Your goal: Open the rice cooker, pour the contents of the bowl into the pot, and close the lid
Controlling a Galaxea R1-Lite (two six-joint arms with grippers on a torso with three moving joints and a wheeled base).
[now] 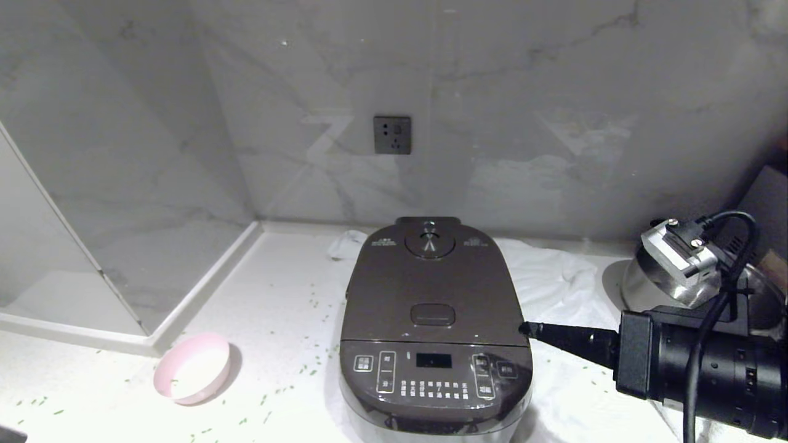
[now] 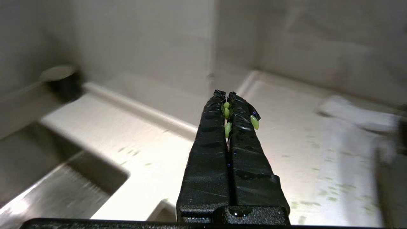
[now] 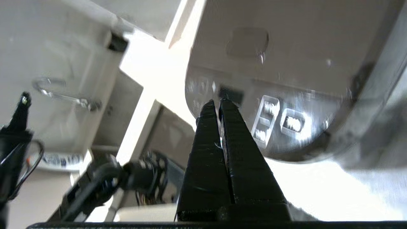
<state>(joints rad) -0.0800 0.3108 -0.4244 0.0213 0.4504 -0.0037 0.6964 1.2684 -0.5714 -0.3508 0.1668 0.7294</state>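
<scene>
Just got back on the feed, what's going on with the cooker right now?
The rice cooker sits with its lid down. The right gripper, jaws shut, is at the cooker's right side near the lid's edge. The pink bowl lies tilted on the counter, showing white inside, with green bits scattered around. The left gripper is off the cooker, shut, bits stuck to it.

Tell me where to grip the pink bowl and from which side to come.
Grip the pink bowl by its thin rim, probably the raised edge nearest the rice cooker, coming down from above. It sits tilted and looks empty, so the open mouth lets one finger slip inside and one outside; its rounded wall offers little else to pinch.
</scene>
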